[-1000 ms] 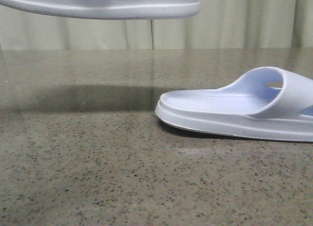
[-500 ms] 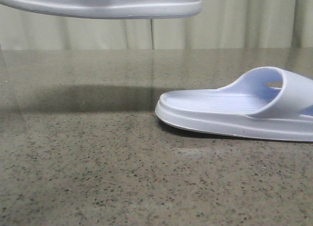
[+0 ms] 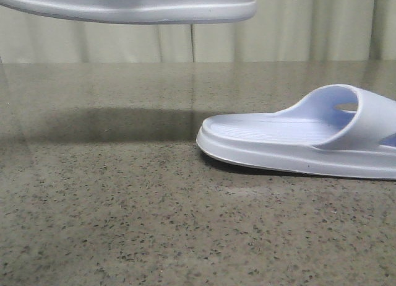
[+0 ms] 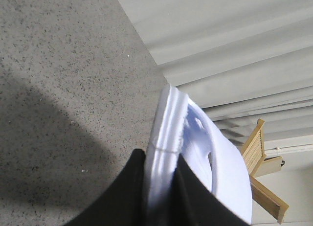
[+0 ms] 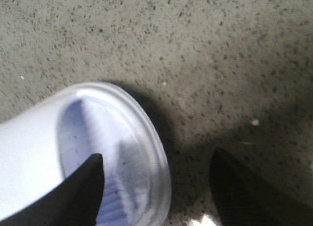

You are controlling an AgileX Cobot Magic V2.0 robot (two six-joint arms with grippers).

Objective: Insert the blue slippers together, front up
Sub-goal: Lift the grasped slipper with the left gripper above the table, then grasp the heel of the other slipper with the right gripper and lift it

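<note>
One pale blue slipper (image 3: 142, 4) hangs in the air at the top left of the front view, sole down, only its sole edge showing. In the left wrist view my left gripper (image 4: 161, 182) is shut on this slipper (image 4: 168, 133), its black fingers pinching the thick sole rim. The other slipper (image 3: 297, 137) lies flat on the stone table at the right, strap up. In the right wrist view my right gripper (image 5: 156, 187) is open over this slipper's rounded end (image 5: 98, 147), one finger above the footbed, the other beside it over the table.
The speckled grey-brown stone table (image 3: 124, 224) fills the front view, with a pale curtain (image 3: 297, 32) behind it. A wooden chair frame (image 4: 261, 152) shows past the held slipper in the left wrist view.
The held slipper has drifted very slightly to the right at the top of the front view. The slipper on the table has not moved.
</note>
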